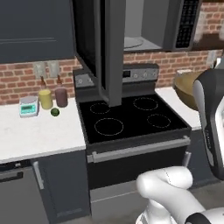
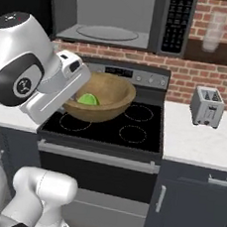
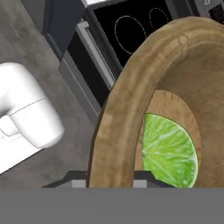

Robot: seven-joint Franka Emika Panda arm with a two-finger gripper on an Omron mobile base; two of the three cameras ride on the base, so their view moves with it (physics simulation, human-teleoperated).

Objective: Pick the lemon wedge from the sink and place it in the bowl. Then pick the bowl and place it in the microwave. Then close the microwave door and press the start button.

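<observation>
The wooden bowl [image 2: 108, 92] hangs above the stove, held at its rim. My gripper [image 3: 111, 183] is shut on that rim, one fingertip [image 3: 78, 183] outside and one inside. The lemon wedge [image 3: 170, 151] lies in the bowl's bottom, and it also shows as a green slice, the lemon wedge [image 2: 88, 99]. Above the stove the microwave [image 2: 109, 15] stands open, with its turntable [image 2: 107, 33] bare and its button panel [image 2: 175, 23] on the right. The microwave door [image 1: 109, 52] swings out to the left. In the left base view the bowl [image 1: 183, 87] peeks from behind my arm. The sink is out of view.
The black stove [image 1: 131, 118] with its burners lies under the bowl. A scale [image 1: 29, 106], two canisters [image 1: 45, 99] and a dark-green lime [image 1: 55, 112] stand on the left counter. A toaster [image 2: 206, 106] sits on the right counter.
</observation>
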